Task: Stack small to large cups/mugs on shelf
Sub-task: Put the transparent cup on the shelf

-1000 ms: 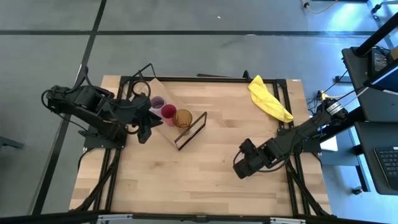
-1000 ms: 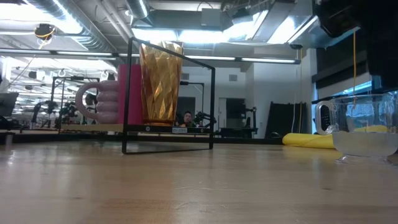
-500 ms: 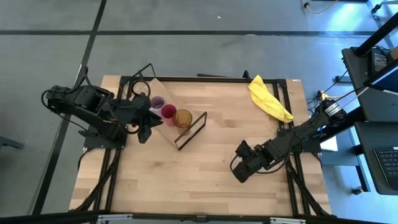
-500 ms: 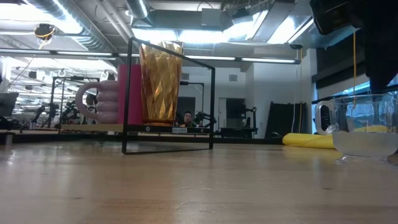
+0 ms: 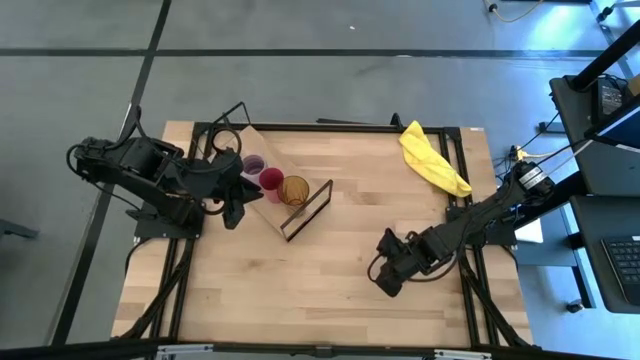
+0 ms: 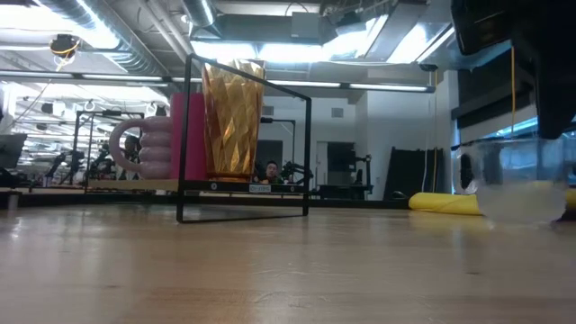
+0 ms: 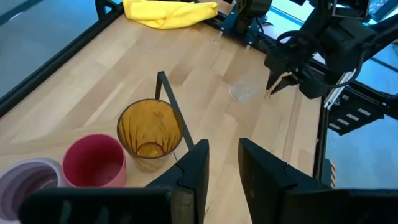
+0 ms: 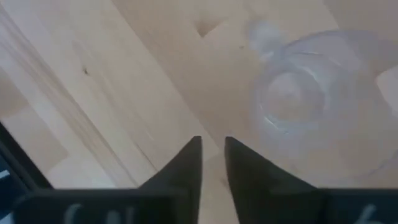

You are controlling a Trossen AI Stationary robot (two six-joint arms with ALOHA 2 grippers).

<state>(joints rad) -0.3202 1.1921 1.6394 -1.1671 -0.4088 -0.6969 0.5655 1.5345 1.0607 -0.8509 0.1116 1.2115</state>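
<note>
1. While the left gripper [image 5: 232, 196] is waiting beside the shelf [image 5: 262, 215], its jaws a narrow gap apart and holding nothing, the right gripper [image 5: 381, 277] is hanging over the table's [image 5: 330, 290] near right.
2. Its fingers [image 8: 186, 165] are sitting nearly together, gripping nothing.
3. The small clear glass [image 8: 323, 106] is standing just beside them, outside the gap.
4. Amber tumbler [image 5: 294, 190], red cup [image 5: 271, 180] and purple mug [image 5: 252, 165] are standing in a row on the shelf.

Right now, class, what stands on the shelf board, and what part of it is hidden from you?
On the shelf stand three vessels in a row: purple mug, red cup and amber tumbler beside the wire frame. The left gripper covers the board's near-left part.
</note>
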